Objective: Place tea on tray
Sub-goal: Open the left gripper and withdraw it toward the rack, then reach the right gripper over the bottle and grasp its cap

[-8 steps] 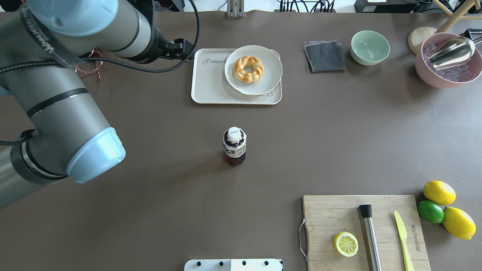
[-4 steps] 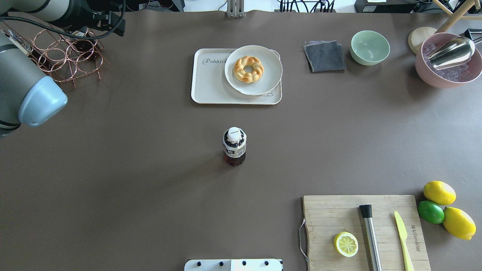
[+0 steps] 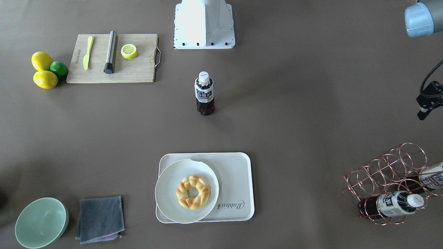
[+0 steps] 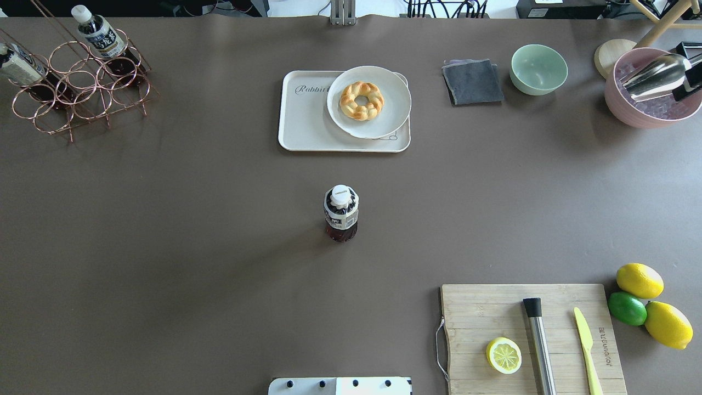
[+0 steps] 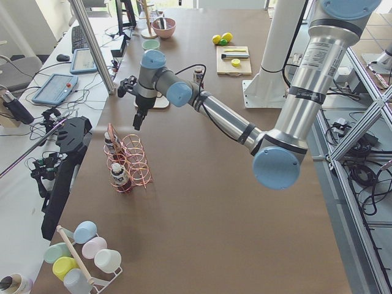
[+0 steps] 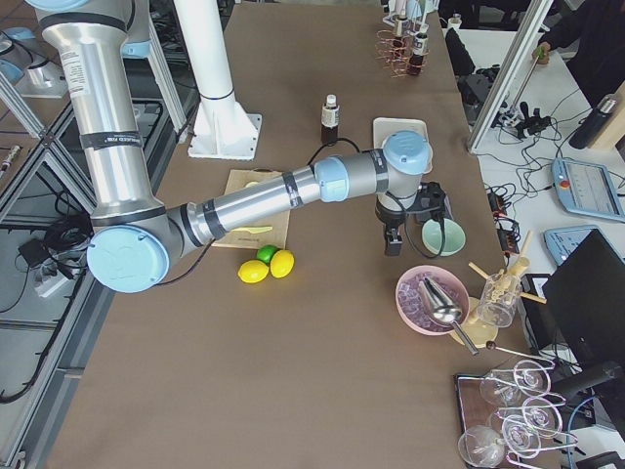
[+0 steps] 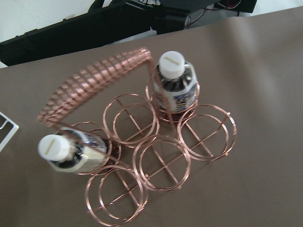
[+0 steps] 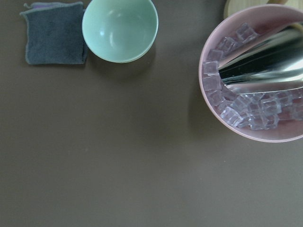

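Observation:
The tea (image 4: 341, 214) is a small bottle of dark liquid with a white cap, standing upright alone mid-table; it also shows in the front view (image 3: 205, 93). The cream tray (image 4: 304, 123) marked "Rabbit" lies beyond it, apart from it. My left gripper (image 5: 139, 122) hangs above a copper rack, far from the tea; a dark part of it shows at the front view's right edge (image 3: 428, 100). My right gripper (image 6: 393, 242) hangs between the green bowl and the pink bowl. I cannot tell whether either gripper is open or shut. Neither holds anything I can see.
A white plate (image 4: 392, 104) with a ring pastry covers the tray's right part. The copper rack (image 4: 82, 93) at far left holds two alike bottles (image 7: 173, 87). A grey cloth (image 4: 473, 82), green bowl (image 4: 538, 68), pink ice bowl (image 4: 647, 109), cutting board (image 4: 482, 312) and lemons (image 4: 639, 280) lie on the right.
My left arm swung away to the left, from beside the tray out of the overhead view, uncovering the rack and its bottles. The tea has not moved.

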`<state>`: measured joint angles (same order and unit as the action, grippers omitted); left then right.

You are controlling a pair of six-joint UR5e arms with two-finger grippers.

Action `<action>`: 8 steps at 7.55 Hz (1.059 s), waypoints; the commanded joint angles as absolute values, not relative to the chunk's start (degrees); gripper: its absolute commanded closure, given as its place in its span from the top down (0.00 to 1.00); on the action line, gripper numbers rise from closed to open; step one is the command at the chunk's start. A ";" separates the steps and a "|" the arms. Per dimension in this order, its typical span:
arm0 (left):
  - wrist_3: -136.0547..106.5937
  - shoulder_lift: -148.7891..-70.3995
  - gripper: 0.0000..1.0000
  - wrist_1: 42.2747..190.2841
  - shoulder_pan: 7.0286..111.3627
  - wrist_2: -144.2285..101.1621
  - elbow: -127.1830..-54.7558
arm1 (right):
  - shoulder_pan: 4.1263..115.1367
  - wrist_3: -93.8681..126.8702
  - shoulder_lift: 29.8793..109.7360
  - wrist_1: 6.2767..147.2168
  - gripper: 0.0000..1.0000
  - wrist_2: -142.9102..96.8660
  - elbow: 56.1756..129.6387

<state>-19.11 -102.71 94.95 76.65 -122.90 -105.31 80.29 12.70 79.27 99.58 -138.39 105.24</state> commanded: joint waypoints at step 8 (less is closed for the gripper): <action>0.96 -93.69 0.98 94.48 92.10 -128.82 -96.60 | 47.85 54.44 47.83 117.07 1.00 -121.93 117.07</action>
